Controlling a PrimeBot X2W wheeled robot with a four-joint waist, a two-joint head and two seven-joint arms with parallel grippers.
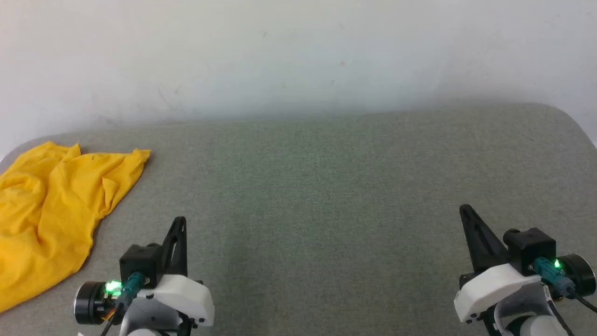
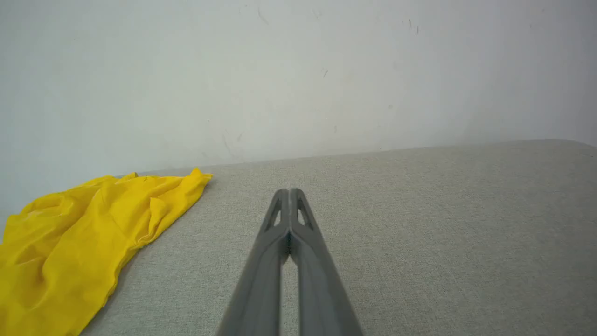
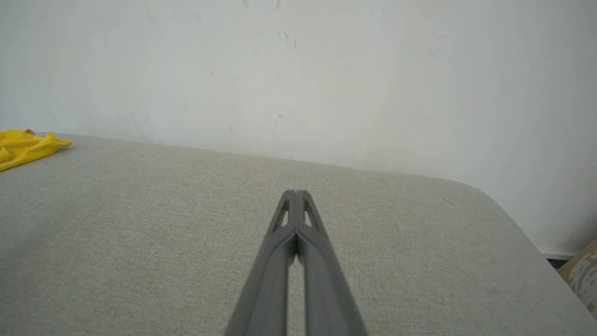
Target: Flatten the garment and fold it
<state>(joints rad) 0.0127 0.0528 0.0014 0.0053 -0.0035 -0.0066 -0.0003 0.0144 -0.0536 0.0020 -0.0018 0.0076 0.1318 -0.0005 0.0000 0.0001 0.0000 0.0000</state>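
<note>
One garment (image 1: 46, 205) apparently stretches lengthwise toward the wall (image 1: 298, 56).

Bright mustard yellow on the garment (image 1: 46, 210), plain, with a tiny dark speck or two. Muted grey-green weave on the table (image 1: 326, 186). Off-white on the wall (image 1: 298, 56), flecked with faint dark scuffs. Black fingers (image 1: 175, 247), white housings (image 1: 182, 291), green lights (image 1: 112, 286) on left gripper (image 1: 181, 220) and right gripper (image 1: 464, 209).

Head looks down; low wrist views face wall (image 2: 298, 70), sharing the garment (image 2: 70, 242)
</note>
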